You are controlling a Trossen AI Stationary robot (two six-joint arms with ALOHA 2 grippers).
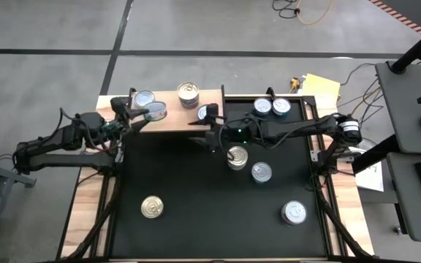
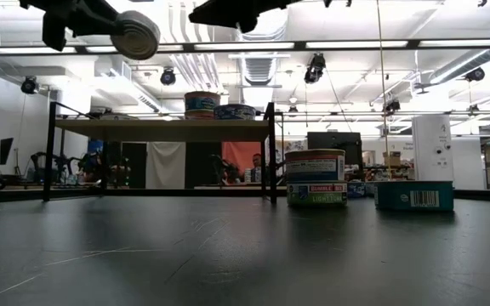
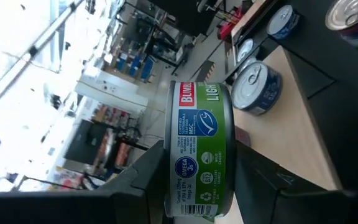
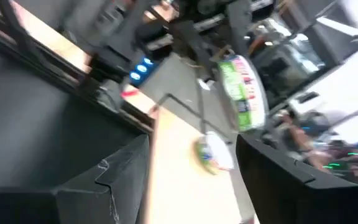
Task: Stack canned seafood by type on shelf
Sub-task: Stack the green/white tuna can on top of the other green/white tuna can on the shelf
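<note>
The light-brown shelf [image 1: 174,117] stands at the table's far edge. On its top rest a silver-topped tin [image 1: 145,97], a gold-topped tin [image 1: 188,91] and another silver-topped tin [image 1: 207,112] near its right end. My left gripper [image 1: 146,114] is above the shelf's left part, shut on a green-and-white labelled tin [image 3: 201,149], which is high above the shelf top in the low view [image 2: 134,34]. My right gripper [image 4: 191,180] is open and holds nothing; it hovers off the shelf's right end [image 1: 212,130]. My left gripper pinches the tin by its two flat ends, one finger [image 3: 142,183] on each. The fingers come roughly level from the table's left. The tin is lifted clear above the shelf's top, somewhat tilted.
On the black table are a stack of tins with a gold top [image 1: 237,157], a blue-labelled tin [image 1: 262,172] beside it, a gold-topped tin [image 1: 152,207] near the front left and a silver one [image 1: 294,212] near the front right. Two more tins [image 1: 271,107] sit right of the shelf.
</note>
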